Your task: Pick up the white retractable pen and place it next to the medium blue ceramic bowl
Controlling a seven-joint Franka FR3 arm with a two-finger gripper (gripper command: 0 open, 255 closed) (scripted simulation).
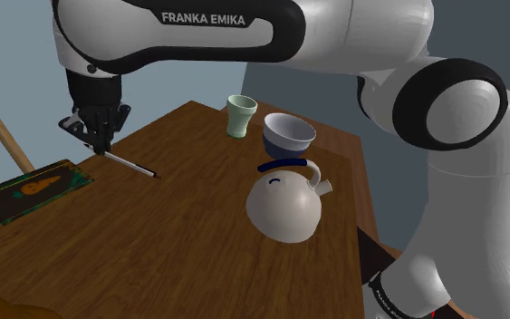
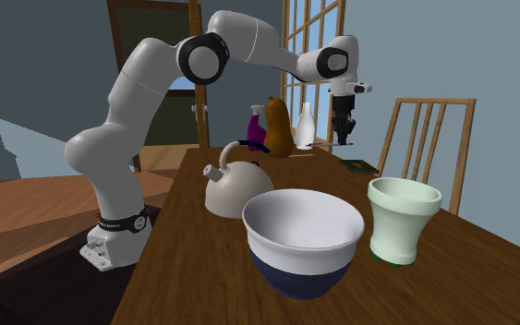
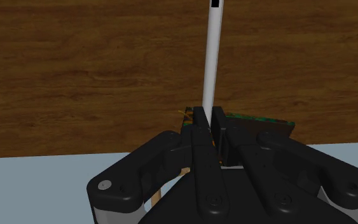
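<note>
Brown wood-grain table (image 1: 153,258), smooth white pen (image 3: 212,57), glossy white-and-blue bowl (image 2: 304,235), matt black gripper (image 3: 209,116), smooth pale kettle (image 1: 284,210), wooden chair (image 2: 433,103)

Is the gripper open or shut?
Shut. In the wrist view the gripper clasps one end of the white pen.

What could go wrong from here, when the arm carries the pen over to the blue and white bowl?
1. The gripper clasps the white pen near one end, so the long free part may swing or slip out during the move.
2. The kettle and the pale green cup stand close to the blue and white bowl; the protruding pen could strike one of them when it is set down.
</note>
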